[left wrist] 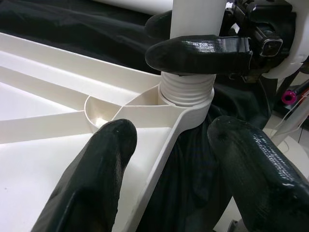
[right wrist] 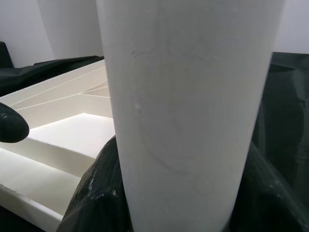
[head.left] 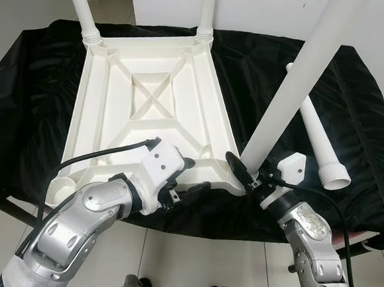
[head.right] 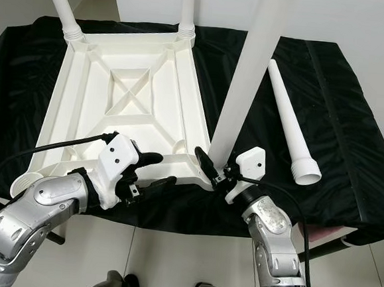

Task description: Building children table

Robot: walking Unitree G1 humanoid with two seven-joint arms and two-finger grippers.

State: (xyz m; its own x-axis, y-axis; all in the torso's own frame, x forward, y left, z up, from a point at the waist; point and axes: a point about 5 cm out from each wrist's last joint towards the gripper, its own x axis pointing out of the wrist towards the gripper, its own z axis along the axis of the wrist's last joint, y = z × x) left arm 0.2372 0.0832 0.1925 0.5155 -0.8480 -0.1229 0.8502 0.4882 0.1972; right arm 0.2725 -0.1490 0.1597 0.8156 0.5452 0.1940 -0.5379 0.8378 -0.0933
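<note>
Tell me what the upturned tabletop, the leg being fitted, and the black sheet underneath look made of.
Tabletop: seemingly moulded plastic, cream, satin; ribbed underside.
Leg in the right pincer: apparently the same plastic; threaded end.
Sheet: thin glossy black film or cloth, crinkled; cannot tell which.

Even, diffuse indoor light fills both eye views; nothing is dim, and shadows are soft and short. The white tabletop (head.left: 148,107) is bright but keeps its rib detail, with faint shading inside its recesses. The black cloth (head.left: 354,116) on the bench shows dull sheen along its wrinkles, strongest at the far left. Both eye views are sharp, with slight wide-angle bending toward the edges. In the left wrist view the near black fingers (left wrist: 91,179) are soft and out of focus, with small glossy highlights. In the right wrist view the white leg (right wrist: 188,111) stands very close, evenly lit, its lower part blurred.
</note>
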